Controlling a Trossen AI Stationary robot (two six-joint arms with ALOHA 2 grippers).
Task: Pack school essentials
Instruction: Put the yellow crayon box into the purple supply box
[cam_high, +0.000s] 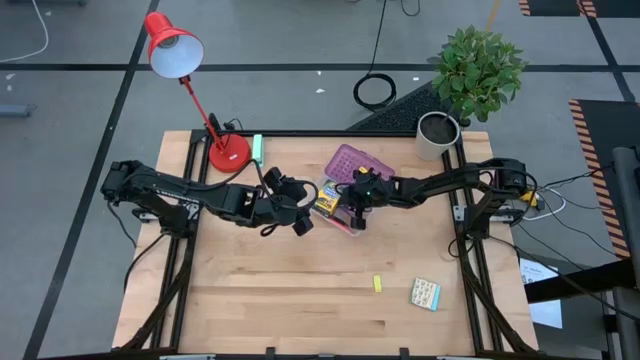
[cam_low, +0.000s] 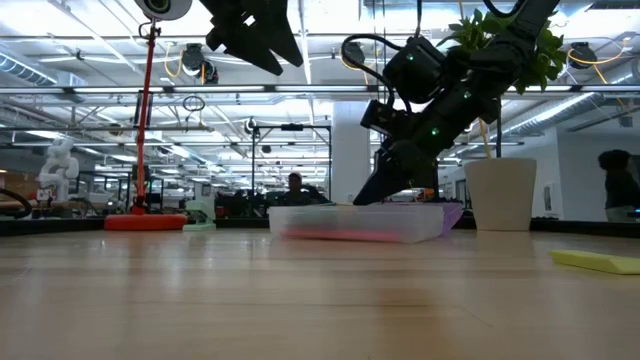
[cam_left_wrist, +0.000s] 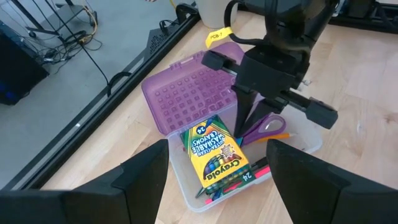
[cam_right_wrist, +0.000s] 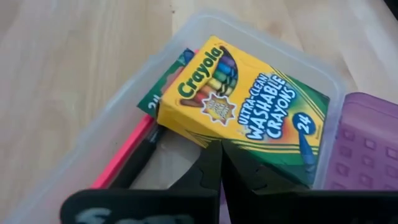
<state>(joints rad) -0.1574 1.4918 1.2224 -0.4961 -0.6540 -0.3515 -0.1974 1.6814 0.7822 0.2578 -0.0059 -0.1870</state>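
Observation:
A clear case (cam_high: 340, 205) with its purple lid (cam_left_wrist: 186, 93) swung open lies at the table's middle. In it lie a green-yellow crayon box (cam_left_wrist: 214, 152), purple-handled scissors (cam_left_wrist: 267, 124), a pink pencil (cam_right_wrist: 124, 155) and a black pen (cam_right_wrist: 140, 163). My right gripper (cam_left_wrist: 244, 124) is shut and points down into the case, between the crayon box and the scissors. My left gripper (cam_high: 300, 218) hovers open just left of the case, above the table. A yellow eraser (cam_high: 378, 284) and a small patterned pack (cam_high: 425, 293) lie flat near the table's front right. My right gripper comes from above, its shut fingertips (cam_right_wrist: 219, 167) down inside the case, close beside the crayon box's edge (cam_right_wrist: 249, 165) and the scissors' purple handle (cam_left_wrist: 258, 127). Whether the tips touch either of them or the case's floor, I cannot tell.
A red desk lamp (cam_high: 228, 152) and a mint-green block (cam_high: 257, 148) stand at the far left, a white plant pot (cam_high: 437, 135) at the far right corner. Bare wood stretches across the near half of the table (cam_high: 280, 300).

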